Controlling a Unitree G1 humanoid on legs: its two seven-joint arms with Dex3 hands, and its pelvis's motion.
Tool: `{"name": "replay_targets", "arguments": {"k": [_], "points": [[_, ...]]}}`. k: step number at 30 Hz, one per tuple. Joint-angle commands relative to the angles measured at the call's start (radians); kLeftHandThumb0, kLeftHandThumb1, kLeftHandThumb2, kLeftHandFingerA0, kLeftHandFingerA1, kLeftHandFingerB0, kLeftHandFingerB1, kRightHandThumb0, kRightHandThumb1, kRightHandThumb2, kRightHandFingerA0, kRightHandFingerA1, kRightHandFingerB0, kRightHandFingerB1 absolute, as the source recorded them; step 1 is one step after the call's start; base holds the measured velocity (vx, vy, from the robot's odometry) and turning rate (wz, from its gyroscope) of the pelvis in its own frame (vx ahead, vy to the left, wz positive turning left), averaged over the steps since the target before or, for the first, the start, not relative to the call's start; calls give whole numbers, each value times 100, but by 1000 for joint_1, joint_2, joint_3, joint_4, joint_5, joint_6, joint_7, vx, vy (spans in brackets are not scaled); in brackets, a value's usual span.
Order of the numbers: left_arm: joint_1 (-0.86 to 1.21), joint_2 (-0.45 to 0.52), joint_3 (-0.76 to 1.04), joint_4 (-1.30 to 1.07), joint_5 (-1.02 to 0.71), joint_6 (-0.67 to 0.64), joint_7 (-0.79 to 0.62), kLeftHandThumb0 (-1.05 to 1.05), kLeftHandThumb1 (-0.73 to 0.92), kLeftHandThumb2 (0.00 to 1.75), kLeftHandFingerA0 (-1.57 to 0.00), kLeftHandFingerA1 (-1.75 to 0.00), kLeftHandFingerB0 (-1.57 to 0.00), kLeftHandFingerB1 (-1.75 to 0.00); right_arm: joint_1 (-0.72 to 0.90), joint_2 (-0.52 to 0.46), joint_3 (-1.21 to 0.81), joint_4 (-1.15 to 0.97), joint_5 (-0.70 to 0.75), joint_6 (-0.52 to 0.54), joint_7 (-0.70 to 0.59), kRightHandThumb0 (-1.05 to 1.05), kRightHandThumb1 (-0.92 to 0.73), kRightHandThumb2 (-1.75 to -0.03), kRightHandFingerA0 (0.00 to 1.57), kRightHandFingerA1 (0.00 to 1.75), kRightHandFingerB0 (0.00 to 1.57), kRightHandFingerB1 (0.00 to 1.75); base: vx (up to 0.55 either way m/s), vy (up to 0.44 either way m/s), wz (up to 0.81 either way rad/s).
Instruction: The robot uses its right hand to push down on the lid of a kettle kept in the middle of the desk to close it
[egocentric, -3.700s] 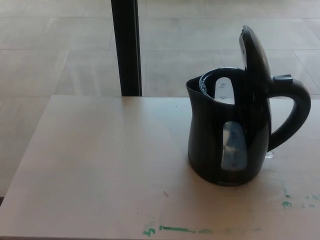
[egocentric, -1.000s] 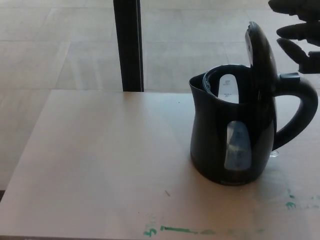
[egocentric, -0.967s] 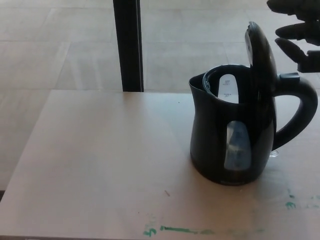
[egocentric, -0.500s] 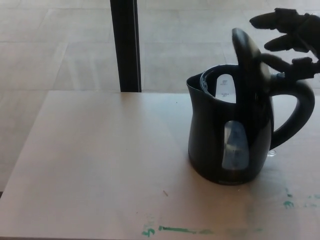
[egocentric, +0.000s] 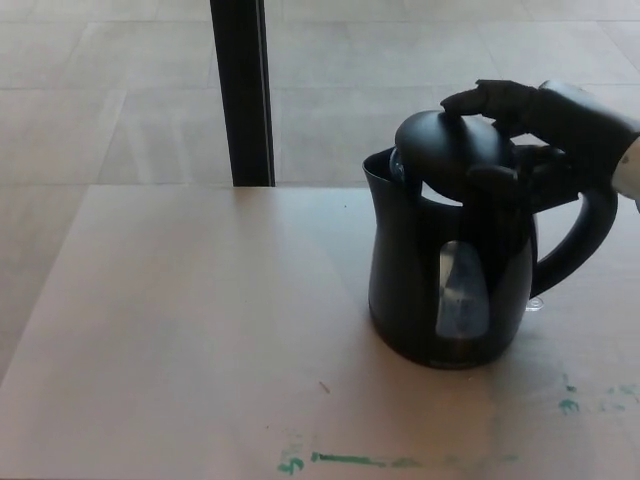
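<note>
A black electric kettle (egocentric: 445, 270) stands on the pale wooden desk (egocentric: 200, 330), right of the middle, spout to the left and handle (egocentric: 575, 245) to the right. Its lid (egocentric: 450, 150) is tilted low over the mouth, with a narrow gap still showing under its front edge. My right hand (egocentric: 535, 125) comes in from the right and rests on the back of the lid, fingers (egocentric: 485, 98) spread over the top and thumb lower beside the hinge. It grips nothing. My left hand does not show.
A dark vertical post (egocentric: 240, 90) stands behind the desk's far edge, over a tiled floor. Green marker marks (egocentric: 350, 460) run along the desk's near edge. A small clear object (egocentric: 537, 302) lies just behind the kettle's base.
My right hand has come down and leftwards onto the lid, and the lid has swung from nearly upright to almost flat over the kettle's mouth. The camera has shifted slightly.
</note>
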Motion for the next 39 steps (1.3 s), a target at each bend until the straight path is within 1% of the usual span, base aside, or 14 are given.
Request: {"name": "replay_targets", "arguments": {"k": [1,3,4,6,7,10,13,14,17,18,26,27,37,39], "points": [[2,29,0,-4,-11,17,-5,-69,74,63,-43,-43,-29,-34,-9,12,64,-27,-99,-38,59,-80,-72,-63,27,51,24,34,0,0,0],[5,29,-3,-12,-10,19,-6,-70,75,63,-43,-45,-29,-34,-17,4,94,-21,-133,-57,64,-78,-73,-63,26,50,22,33,0,0,0],[4,30,-5,-12,-8,15,-8,-71,75,61,-40,-43,-28,-33,-22,0,109,-16,-149,-67,66,-77,-55,-94,25,57,18,45,0,0,0],[1,32,-7,-7,-6,9,-12,-71,75,61,-40,-43,-28,-33,-26,-2,121,-13,-155,-74,64,-77,-55,-94,25,57,18,45,0,0,0],[3,33,-11,-10,-3,7,-13,-71,75,63,-40,-42,-28,-33,-27,0,129,-7,-161,-79,62,-76,-70,-61,31,51,27,33,0,0,0],[2,35,-14,-8,-5,15,-11,-70,75,63,-38,-42,-26,-33,-19,1,172,-24,-201,-65,85,-75,-55,-91,22,55,20,44,0,0,0],[-10,38,-12,2,-9,16,-14,-72,74,60,-38,-42,-25,-32,-11,1,213,-34,-239,-77,90,-74,-70,-62,28,47,26,30,0,0,0],[-12,39,-14,-1,-7,19,-12,-70,75,63,-38,-43,-25,-33,1,7,248,-39,-277,-77,83,-75,-55,-92,24,53,19,43,0,0,0],[-13,40,-24,-7,1,15,-7,-71,75,63,-40,-44,-27,-34,41,37,302,-42,-309,-69,77,-72,-70,-61,28,47,24,31,0,0,0],[-11,39,-26,-8,2,14,-8,-71,75,63,-39,-44,-27,-34,52,40,315,-44,-320,-67,72,-75,-55,-92,23,55,16,43,0,0,0],[-20,37,-23,0,-4,11,-17,-71,74,62,-39,-42,-27,-33,111,88,440,23,-425,-85,-26,-76,-70,-62,27,55,25,37,0,0,0],[-24,37,-25,-3,-3,14,-15,-72,74,63,-43,-44,-30,-33,99,84,440,16,-412,-84,3,-74,-55,-92,22,58,18,47,0,0,0],[-12,27,-17,-17,-17,16,-17,-70,75,63,-37,-44,-26,-34,-23,23,324,11,-324,-80,43,-76,-58,-96,22,58,13,45,0,0,0],[-5,28,-16,-22,-19,19,-23,-70,74,63,-37,-45,-26,-34,-43,10,283,18,-283,-85,59,-71,-72,-62,27,49,23,32,0,0,0]]}}
